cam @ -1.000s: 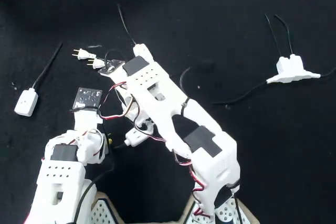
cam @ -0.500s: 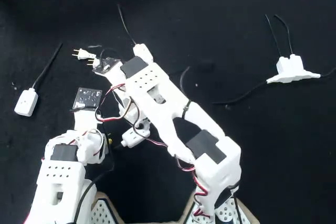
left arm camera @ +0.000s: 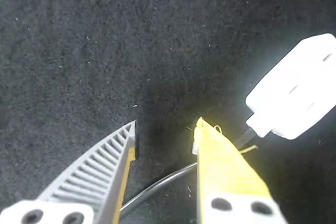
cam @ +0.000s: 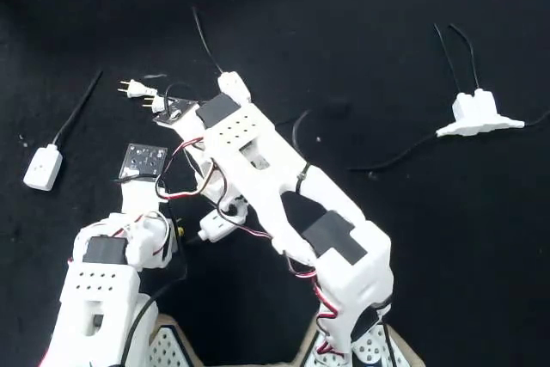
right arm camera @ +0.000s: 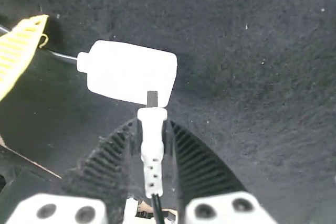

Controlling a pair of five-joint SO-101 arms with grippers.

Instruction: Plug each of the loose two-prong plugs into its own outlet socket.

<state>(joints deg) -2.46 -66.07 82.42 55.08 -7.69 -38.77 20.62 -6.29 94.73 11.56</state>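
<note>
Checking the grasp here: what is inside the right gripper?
The right gripper is shut on a white plug, one dark prong pointing toward a white socket. The gripper covers the plug's sides; any second prong is hidden.

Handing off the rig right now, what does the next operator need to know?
Left gripper: open, empty, beside the near socket.
Right gripper: shut on a plug, prong at that socket's edge; seated or not, cannot tell.
Two loose plugs lie toward the back left; another socket sits near the left edge.
Done: nothing confirmed.
To do: seat this plug, then plug those two.
</note>
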